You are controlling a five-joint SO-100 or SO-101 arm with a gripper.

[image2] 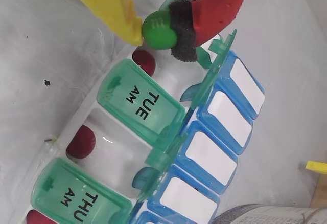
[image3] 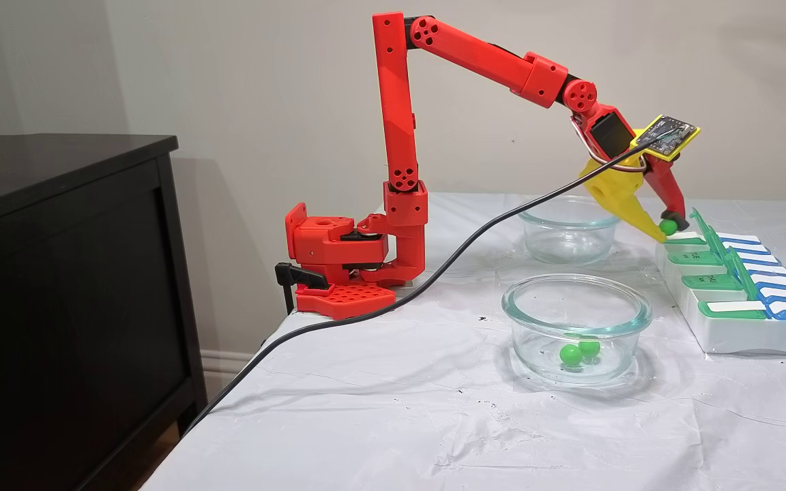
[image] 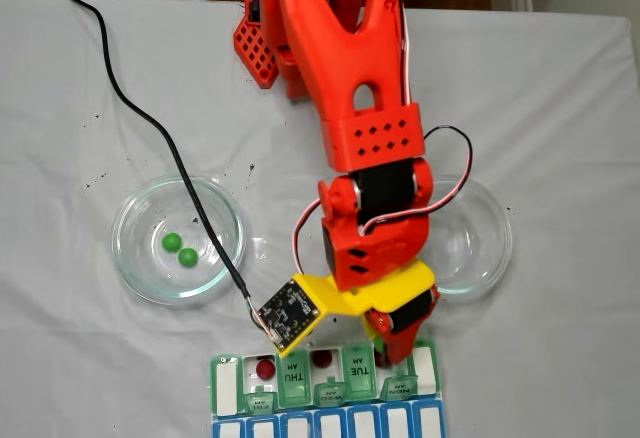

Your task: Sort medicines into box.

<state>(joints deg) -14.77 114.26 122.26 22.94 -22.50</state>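
Tool (image2: pixel 159 30) is clenched on a green ball (image2: pixel 157 30), pinched between the yellow finger and the black foam pad on the red finger, in the wrist view. It hangs just above the box (image2: pixel 168 147), over the open cell at 12 o'clock of the TUE lid (image2: pixel 140 104) in that view, close to the raised green lids along the hinge line (little room on that side). A red ball (image2: pixel 144 60) lies in that cell, partly hidden by the TUE lid's edge; another red ball (image2: pixel 80 141) sits in the open cell between the TUE lid and the THU lid (image2: pixel 76 201).

From above, the box (image: pixel 228 378) lies at 6 o'clock on the bench (image: pixel 80 358), cut off by the lower edge of the picture. The left dish (image: pixel 128 258), at 9 o'clock of the tool, holds two green balls (image: pixel 180 250) side by side. The right dish (image: pixel 490 248) sits at 3 o'clock, partly under the arm. Bare cloth lies open between the dishes and the box. A black cable (image: pixel 150 118) crosses the left dish's rim.
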